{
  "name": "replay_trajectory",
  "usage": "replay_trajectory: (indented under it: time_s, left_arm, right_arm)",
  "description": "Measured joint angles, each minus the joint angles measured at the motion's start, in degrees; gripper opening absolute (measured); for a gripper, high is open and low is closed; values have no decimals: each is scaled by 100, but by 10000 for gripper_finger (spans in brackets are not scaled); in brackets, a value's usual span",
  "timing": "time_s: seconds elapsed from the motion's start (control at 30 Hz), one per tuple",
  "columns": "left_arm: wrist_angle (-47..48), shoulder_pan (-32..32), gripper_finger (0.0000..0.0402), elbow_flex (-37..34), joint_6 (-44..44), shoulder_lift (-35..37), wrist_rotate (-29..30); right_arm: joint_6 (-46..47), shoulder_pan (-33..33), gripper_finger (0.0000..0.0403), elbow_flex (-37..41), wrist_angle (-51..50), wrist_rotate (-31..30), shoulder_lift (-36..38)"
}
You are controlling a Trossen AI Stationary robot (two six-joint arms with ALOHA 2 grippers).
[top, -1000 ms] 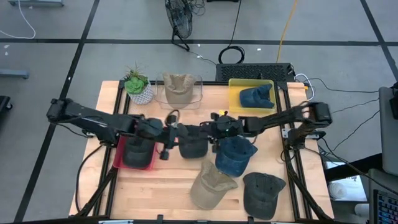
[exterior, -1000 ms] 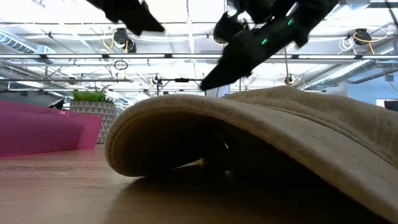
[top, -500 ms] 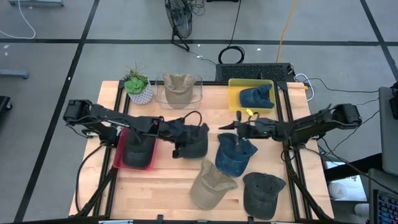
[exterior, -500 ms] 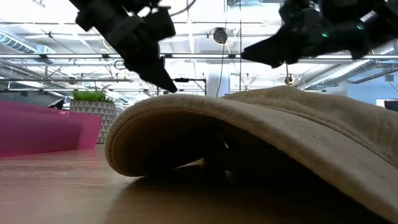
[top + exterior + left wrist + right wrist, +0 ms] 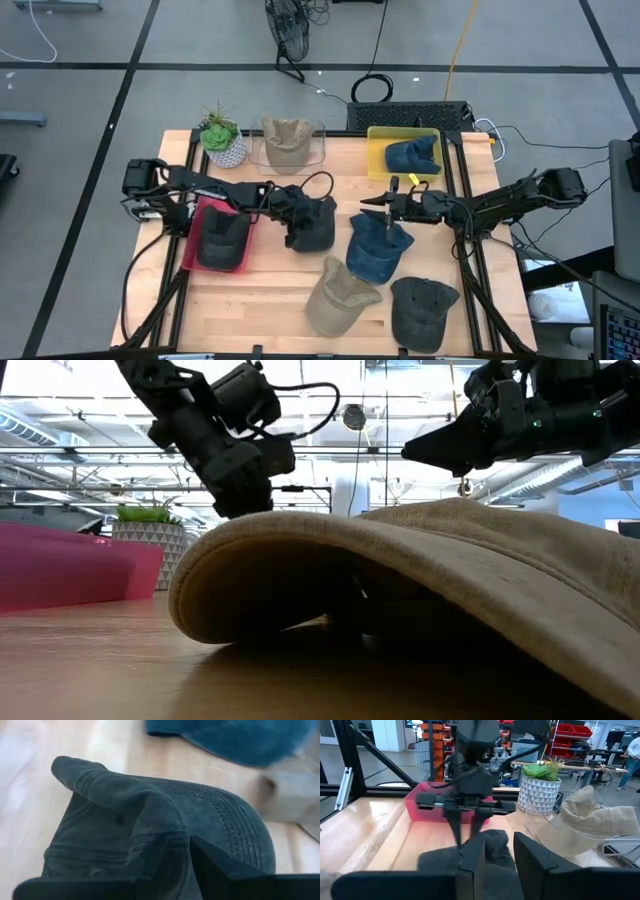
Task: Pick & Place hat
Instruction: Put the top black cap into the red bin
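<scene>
A dark grey cap point(image 5: 314, 226) lies in the middle of the table, between a pink bin point(image 5: 192, 250) and a blue cap point(image 5: 378, 250). My left gripper point(image 5: 286, 214) reaches in from the table's left and is partly open just over this dark cap point(image 5: 210, 820). In the low view it point(image 5: 246, 500) points down behind a tan cap point(image 5: 420, 570), which hides the dark cap. My right gripper point(image 5: 370, 205) hovers nearly shut above the blue cap's far edge, pointing left toward the dark cap point(image 5: 492, 845). Its fingers point(image 5: 496, 855) touch nothing. My left gripper is just over a bunched fold of the dark cap's crown point(image 5: 150, 837), its two fingers point(image 5: 220, 867) slightly apart. It comes from above, slanting in from the table's left. The brim point(image 5: 80, 770) points away from the fingers. The cap appears to rest on the table.
The pink bin holds another dark cap point(image 5: 222, 240). A clear container with a tan cap point(image 5: 288, 145), a yellow bin with a blue cap point(image 5: 405, 155) and a potted plant point(image 5: 222, 140) line the far edge. The tan cap point(image 5: 340, 295) and a grey cap point(image 5: 422, 312) lie near the front.
Both grippers met at the dark cap a second ago. My right gripper has drawn back toward the table's right edge, off the dark cap. My left gripper has moved right and come down over the cap. The cap has shifted little.
</scene>
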State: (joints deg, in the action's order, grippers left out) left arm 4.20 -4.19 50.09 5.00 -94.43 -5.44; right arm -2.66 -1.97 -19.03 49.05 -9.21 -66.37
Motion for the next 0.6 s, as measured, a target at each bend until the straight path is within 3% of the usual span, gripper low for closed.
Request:
replay_trajectory:
  time_s: [0.6]
  left_arm:
    - [86,-154,97,4,53,585,51]
  right_arm:
    - [-299,431,77,-2,-104,-2,-2]
